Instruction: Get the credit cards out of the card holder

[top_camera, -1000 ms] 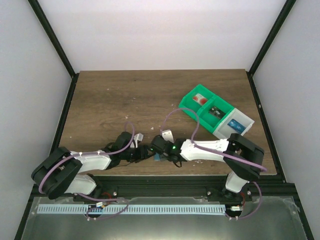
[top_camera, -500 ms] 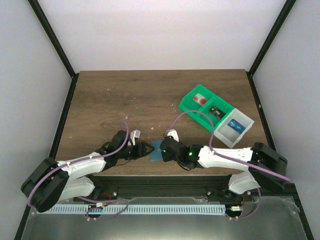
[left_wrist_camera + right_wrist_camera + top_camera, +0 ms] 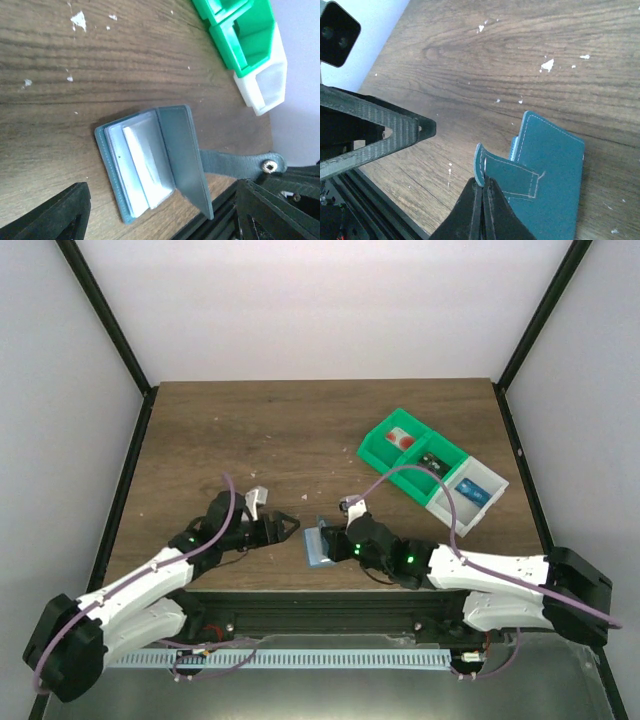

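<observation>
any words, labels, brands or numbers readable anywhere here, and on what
No readable text in any view.
card holder: plain stitched blue-green surface, no brand or lettering.
cards inside it: faces look pale and blank, nothing legible.
items in the compartment bins: any markings are too small and blurred to read.

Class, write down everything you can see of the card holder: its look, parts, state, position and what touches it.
The card holder is a teal, leather-like folding case with pale stitching. It lies on the wooden table near the front edge, cover raised partly open over pale layers inside: cards or pockets, I cannot tell. A strap with a metal snap runs from the cover; the right gripper's fingers are shut on it. The left gripper stands open nearby, not touching.
</observation>
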You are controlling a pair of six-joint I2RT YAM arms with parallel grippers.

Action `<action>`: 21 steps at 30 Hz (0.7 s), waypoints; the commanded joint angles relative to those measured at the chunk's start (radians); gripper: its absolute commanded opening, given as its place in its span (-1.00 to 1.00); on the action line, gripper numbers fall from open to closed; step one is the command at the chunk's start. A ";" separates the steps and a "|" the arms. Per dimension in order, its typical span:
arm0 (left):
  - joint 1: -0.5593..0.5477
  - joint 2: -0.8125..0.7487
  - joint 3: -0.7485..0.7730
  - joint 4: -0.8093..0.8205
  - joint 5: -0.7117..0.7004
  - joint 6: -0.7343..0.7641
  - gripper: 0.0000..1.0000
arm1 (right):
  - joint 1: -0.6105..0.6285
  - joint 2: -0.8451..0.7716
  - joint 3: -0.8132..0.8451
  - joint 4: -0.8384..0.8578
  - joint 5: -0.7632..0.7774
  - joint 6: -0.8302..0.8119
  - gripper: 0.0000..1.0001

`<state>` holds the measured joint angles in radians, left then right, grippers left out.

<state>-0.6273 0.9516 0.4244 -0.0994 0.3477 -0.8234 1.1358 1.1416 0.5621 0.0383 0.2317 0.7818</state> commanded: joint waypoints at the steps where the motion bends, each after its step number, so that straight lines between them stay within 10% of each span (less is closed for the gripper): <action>1: 0.004 0.016 -0.035 0.033 0.085 0.019 0.64 | 0.006 0.003 -0.010 0.080 -0.001 0.035 -0.99; 21: -0.029 0.326 -0.101 0.299 0.160 -0.014 0.28 | -0.124 -0.094 -0.123 -0.251 0.147 0.147 -0.99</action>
<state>-0.6380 1.2221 0.3435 0.0708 0.4503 -0.8150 1.0378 1.0641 0.4667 -0.1627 0.3603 0.8742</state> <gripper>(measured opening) 0.640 0.012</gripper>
